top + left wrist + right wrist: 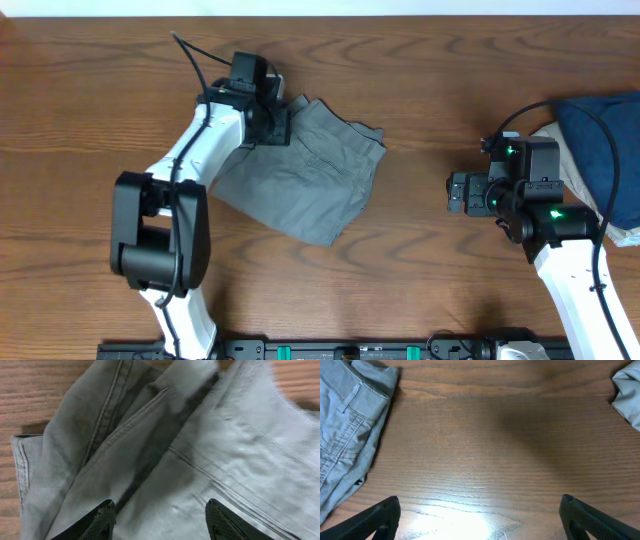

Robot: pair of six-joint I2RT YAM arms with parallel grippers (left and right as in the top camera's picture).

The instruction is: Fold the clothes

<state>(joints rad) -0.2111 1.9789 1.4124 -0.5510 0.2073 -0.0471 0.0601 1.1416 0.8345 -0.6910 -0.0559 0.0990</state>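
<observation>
Grey shorts (300, 170) rumpled left of centre on wooden surface (420, 70), left pincer (161, 510) part open over their far left corner, right pincer (480, 502) wide open above bare wood, well apart from them

the shorts (300, 175) are grey, the table (430, 100) brown wood-grain, the other cloth (605, 140) navy.

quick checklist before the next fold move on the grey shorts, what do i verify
Left gripper over the shorts at a top corner: ok.
Left jaws shut on fabric: not ok, they stand apart.
Right gripper open: ok.
Right gripper at the shorts: not ok, it hangs over bare table, apart from them.
Shorts lying flat: not ok, rumpled.
How many layers lie between the left fingers: cannot tell.
</observation>
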